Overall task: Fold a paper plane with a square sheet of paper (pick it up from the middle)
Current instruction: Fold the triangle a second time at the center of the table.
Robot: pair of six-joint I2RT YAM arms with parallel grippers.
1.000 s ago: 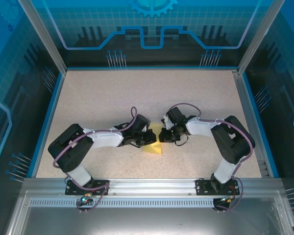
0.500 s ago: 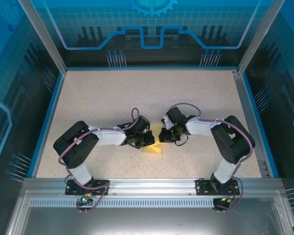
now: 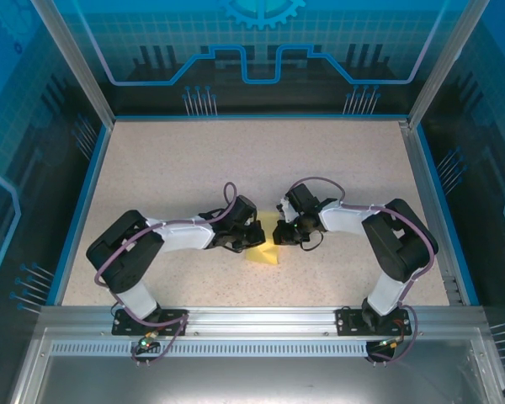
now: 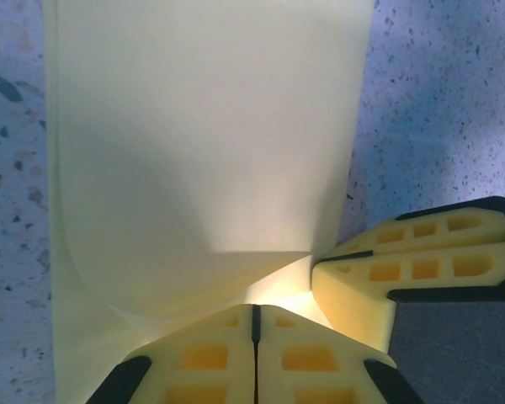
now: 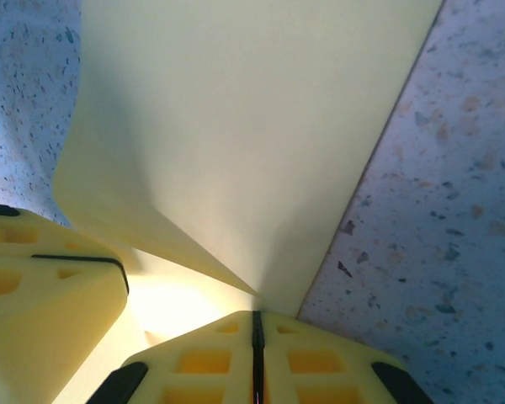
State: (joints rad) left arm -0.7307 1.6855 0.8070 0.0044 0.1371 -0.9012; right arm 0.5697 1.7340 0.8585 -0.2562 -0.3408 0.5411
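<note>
Pinching the paper [image 4: 202, 151] together: left claw [image 4: 255, 310] beside right claw [image 5: 255, 315].

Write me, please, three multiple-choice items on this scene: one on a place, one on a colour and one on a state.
1. Where on the table is the square sheet of paper?
A. By the far edge.
B. Mid-table, between the left gripper and the right gripper.
C. Beside the left arm's base.

2. What colour is the sheet?
A. Pale yellow.
B. Blue.
C. White.

3. How do the two grippers stand?
A. Both wide open.
B. Both shut.
C. One shut, one wide open.

Answers:
1 B: the top view shows it where the two grippers meet.
2 A: every view shows it pale yellow.
3 B: each wrist view shows its own jaws meeting at a thin seam.
</note>
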